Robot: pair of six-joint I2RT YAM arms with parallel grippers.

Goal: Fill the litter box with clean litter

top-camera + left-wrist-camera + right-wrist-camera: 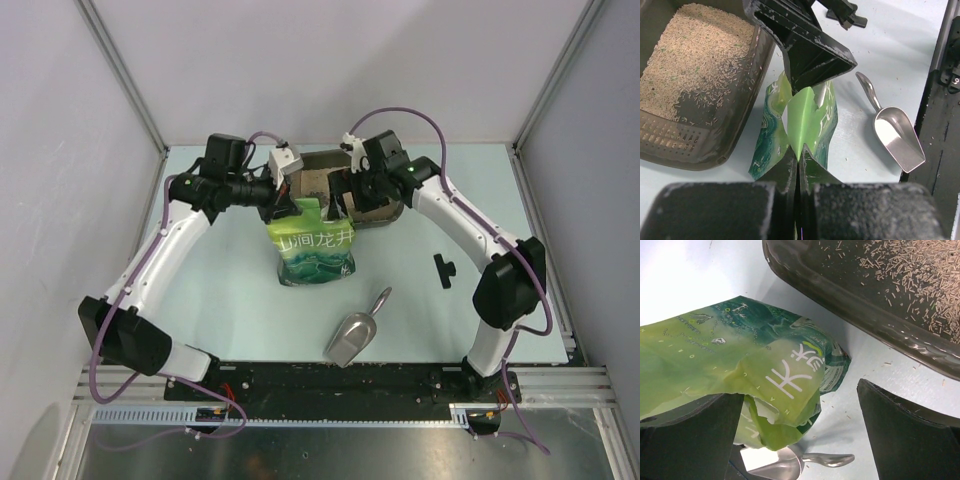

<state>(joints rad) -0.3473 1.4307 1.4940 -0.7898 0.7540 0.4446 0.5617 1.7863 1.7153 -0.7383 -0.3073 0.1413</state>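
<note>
Our left gripper (798,159) pinches the top of the bag (807,117), fully closed. The right gripper (800,426) stands wide open beside it, empty. The box (737,117), just beside the bag, holds some litter (695,65). We judge this the pouring step: next the right must grip the bag.

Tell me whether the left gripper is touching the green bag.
Touching. The left wrist view shows the left gripper shut on the top edge of the green bag.
</note>
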